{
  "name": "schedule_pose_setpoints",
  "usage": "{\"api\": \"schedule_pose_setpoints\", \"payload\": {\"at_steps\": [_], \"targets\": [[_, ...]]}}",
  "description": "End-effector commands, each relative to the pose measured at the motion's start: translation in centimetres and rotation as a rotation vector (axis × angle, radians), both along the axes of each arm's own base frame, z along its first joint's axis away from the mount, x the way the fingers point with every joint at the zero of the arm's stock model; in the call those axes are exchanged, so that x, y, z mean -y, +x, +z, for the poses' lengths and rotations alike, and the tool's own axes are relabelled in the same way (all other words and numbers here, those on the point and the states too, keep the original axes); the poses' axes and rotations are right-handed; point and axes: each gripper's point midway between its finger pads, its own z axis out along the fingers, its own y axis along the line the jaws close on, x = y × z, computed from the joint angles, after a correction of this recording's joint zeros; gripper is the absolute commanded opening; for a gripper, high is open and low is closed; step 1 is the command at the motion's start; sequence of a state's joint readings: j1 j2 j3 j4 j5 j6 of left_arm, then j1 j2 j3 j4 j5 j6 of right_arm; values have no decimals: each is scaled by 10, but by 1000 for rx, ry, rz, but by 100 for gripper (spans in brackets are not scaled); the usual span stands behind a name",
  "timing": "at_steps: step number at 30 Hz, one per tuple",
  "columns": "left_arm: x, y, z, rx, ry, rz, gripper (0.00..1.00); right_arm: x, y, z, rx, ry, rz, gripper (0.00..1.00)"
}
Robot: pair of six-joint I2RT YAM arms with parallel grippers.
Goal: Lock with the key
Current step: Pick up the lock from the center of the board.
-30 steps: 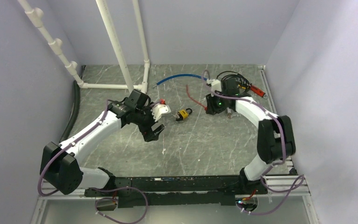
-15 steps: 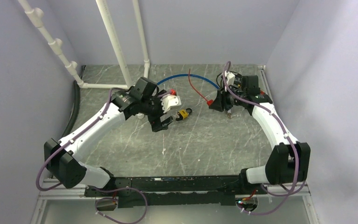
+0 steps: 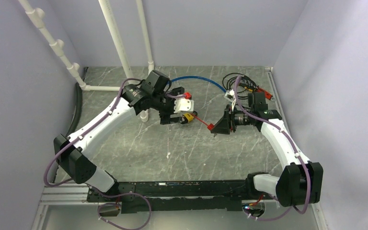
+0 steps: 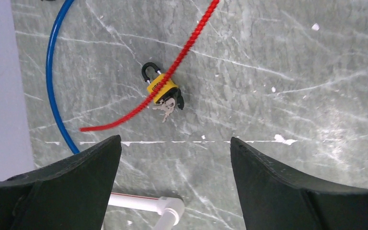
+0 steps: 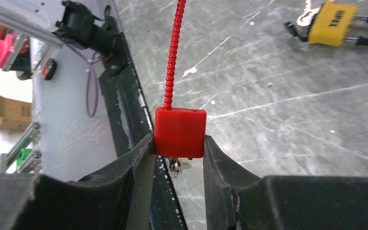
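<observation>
Fingers (image 4: 76, 182) of the left gripper (image 4: 175, 141) spread wide, holding nothing, hanging over the yellow padlock (image 4: 162, 88) at upper centre of the left wrist frame. Padlock flat on the table (image 4: 292, 57), black shackle toward the top of the frame, keys (image 4: 166, 109) at its lower end, seemingly in the keyway. Probably dense for its size, rigid, with a smooth painted body: best pinched across the flat yellow sides, not by the loose keys. Red cable (image 4: 182, 62) crossing it diagonally, held in the air well above, not touching. Blue tube (image 4: 52, 72) curving down the left edge.

Left arm, in the top view, stretched forward from lower left, wrist bent down near centre frame.

Farther right, right gripper (image 5: 178, 141) clamped on the red lock body (image 5: 179, 129), seemingly a hard plastic block, squeezed by its two side faces. Red cable rising from its top, springy rather than limp by the look of it. Metal key (image 5: 177, 166) hanging below the block, light, likely free to swing. Right arm arched in from lower right, fingers pointing left toward the padlock.
</observation>
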State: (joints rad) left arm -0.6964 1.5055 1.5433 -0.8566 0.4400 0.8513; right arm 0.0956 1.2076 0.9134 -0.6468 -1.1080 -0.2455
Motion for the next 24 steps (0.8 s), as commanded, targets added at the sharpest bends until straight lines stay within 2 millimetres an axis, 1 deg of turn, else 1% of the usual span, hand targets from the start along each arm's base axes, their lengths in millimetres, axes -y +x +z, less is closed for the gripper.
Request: {"api": "schedule_pose_setpoints", "payload": {"at_steps": [1,4,7,10,11,13,14,16,18,19,21,22,23,24], "targets": [[6,4,-3,82,30,-111,86,-10,-23,18,38,119,109,0],[9,6,-13,101,54,-142,80,-13,-33,15,-1,146,153,0],[13,8,-22,113,69,-166,76,-15,-38,13,-15,156,185,0],[14,10,-32,123,89,-175,67,-17,-40,14,-20,161,205,0],[14,11,-36,122,92,-174,61,-18,-41,14,-20,163,210,0],[15,9,-40,113,90,-173,47,-19,-43,14,-18,165,217,0],[15,9,-42,104,88,-169,33,-19,-43,14,-12,166,220,0],[15,8,-46,78,88,-142,2,-18,-43,13,2,158,224,0],[14,6,-47,52,89,-118,0,-17,-40,9,23,131,217,0],[13,4,-46,33,83,-110,0,-15,-35,5,29,105,200,7],[14,-2,-41,-12,67,-88,0,-12,-23,0,66,50,172,49],[14,-5,-39,-38,61,-85,0,-9,-17,-1,94,17,160,69],[15,-10,-36,-62,51,-88,0,-6,-11,-2,126,-15,148,83],[16,-15,-33,-86,36,-89,0,-3,-5,-3,159,-50,137,91]]}}
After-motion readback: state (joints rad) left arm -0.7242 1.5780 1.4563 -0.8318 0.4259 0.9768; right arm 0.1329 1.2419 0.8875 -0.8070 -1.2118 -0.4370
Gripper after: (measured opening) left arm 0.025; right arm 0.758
